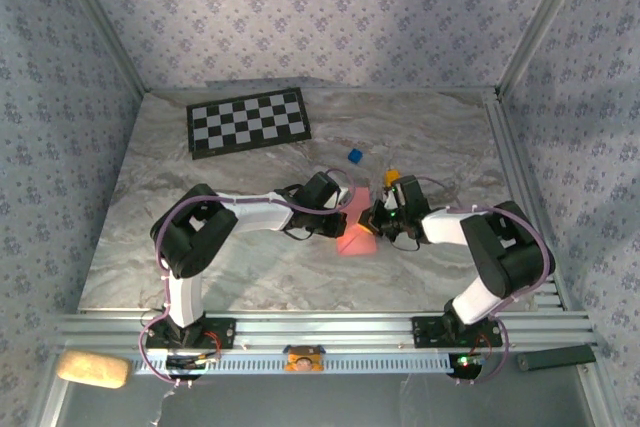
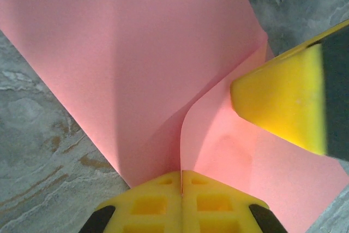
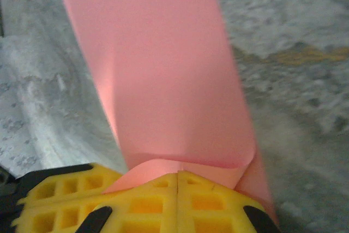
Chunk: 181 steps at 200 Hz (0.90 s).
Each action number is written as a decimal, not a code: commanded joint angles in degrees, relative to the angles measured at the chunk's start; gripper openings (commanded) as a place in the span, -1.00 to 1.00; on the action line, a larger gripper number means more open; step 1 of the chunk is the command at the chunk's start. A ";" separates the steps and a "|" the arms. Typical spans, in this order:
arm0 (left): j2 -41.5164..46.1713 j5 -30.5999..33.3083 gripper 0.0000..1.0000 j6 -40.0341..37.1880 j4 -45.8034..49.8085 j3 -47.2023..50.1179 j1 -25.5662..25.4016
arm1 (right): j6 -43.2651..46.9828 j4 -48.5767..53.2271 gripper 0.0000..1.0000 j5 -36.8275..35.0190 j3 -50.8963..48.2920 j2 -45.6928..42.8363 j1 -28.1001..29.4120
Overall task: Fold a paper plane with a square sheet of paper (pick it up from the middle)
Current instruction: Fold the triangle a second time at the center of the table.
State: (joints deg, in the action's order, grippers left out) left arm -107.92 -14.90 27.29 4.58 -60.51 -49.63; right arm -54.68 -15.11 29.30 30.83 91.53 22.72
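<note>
Yellow and pressed together at the bottom edge of each wrist view, the left jaws and the right jaws are each seen clamped on an edge of the square sheet of paper (image 2: 136, 69). In the left wrist view the sheet is pinched where one layer curls over another, and a yellow finger (image 2: 278, 107) of the right arm is laid against the paper just beside that curl. In the right wrist view the paper is bowed away from the pinch, above the marble surface (image 1: 200, 247).

From above, the sheet is found between the two wrists, near the middle of the surface. Beyond it lie a small orange block (image 1: 391, 177) and a blue block (image 1: 354, 155), and farthest off a checkerboard mat (image 1: 248, 120).

The sheet is judged to be light, thin and limp: it sags wherever it is unsupported, it is easily creased by mistake, and it can slide between smooth pads. It is best held by shallow pinches at the edges, close to the intended fold line.
</note>
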 commanded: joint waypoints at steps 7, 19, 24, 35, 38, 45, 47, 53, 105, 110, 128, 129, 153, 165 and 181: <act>-1.68 1.36 -0.99 -1.26 3.02 -0.93 -0.17 | -2.34 -0.62 -0.96 -3.11 -2.55 2.38 -0.57; -1.72 1.57 -1.00 -1.36 3.37 -0.93 -0.13 | -3.17 -1.65 -0.96 -2.91 -2.92 1.94 -0.73; -1.77 1.63 -0.99 -1.44 3.46 -0.98 -0.12 | -3.28 -1.81 -0.96 -2.68 -2.81 1.52 -0.75; -1.77 1.79 -0.99 -1.54 3.74 -1.01 -0.13 | -3.29 -1.58 -0.95 -1.71 -2.15 0.22 -0.92; -1.77 1.80 -1.00 -1.54 3.77 -1.03 -0.19 | -3.16 -1.39 -0.95 -1.55 -1.88 -0.30 -0.97; -1.73 1.84 -1.00 -1.54 3.90 -0.97 -0.16 | -2.77 -0.76 -0.95 -1.11 -1.09 -1.23 -1.08; -1.71 1.90 -1.00 -1.54 3.94 -0.98 -0.20 | -2.60 -0.54 -0.95 -0.94 -0.87 -1.43 -1.09; -1.63 1.89 -0.99 -1.54 3.94 -0.94 -0.12 | -2.21 0.19 -0.95 -0.67 -0.17 -2.13 -1.31; -1.76 1.98 -1.00 -1.70 4.20 -1.43 -0.12 | -2.10 2.14 -0.95 -2.29 1.42 0.36 -3.12; -1.69 2.09 -1.00 -1.72 4.34 -1.45 -0.13 | -2.44 1.89 -0.95 -2.62 0.92 0.91 -3.14; -1.59 2.23 -1.00 -1.88 4.38 -1.36 -0.20 | -3.83 -0.18 -0.96 -3.83 -1.44 2.33 -3.23; -1.59 2.24 -1.00 -1.88 4.39 -1.36 -0.21 | -3.93 -0.22 -0.96 -3.95 -1.59 2.38 -3.26; -1.59 2.24 -1.00 -1.89 4.55 -1.29 -0.17 | -4.87 -1.82 -0.96 -5.48 -4.05 2.39 -3.99; -1.51 2.24 -1.00 -1.89 4.47 -1.15 -0.17 | -4.94 -2.85 -0.96 -5.84 -4.74 1.41 -4.49; -1.49 2.32 -1.00 -1.97 4.65 -1.17 -0.17 | -5.43 -4.64 -0.96 -5.95 -5.44 -0.45 -5.24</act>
State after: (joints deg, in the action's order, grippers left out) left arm -108.07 -14.06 26.39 5.85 -61.23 -49.63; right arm -58.76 -21.71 27.86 28.21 92.01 19.14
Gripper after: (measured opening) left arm 0.044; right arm 0.052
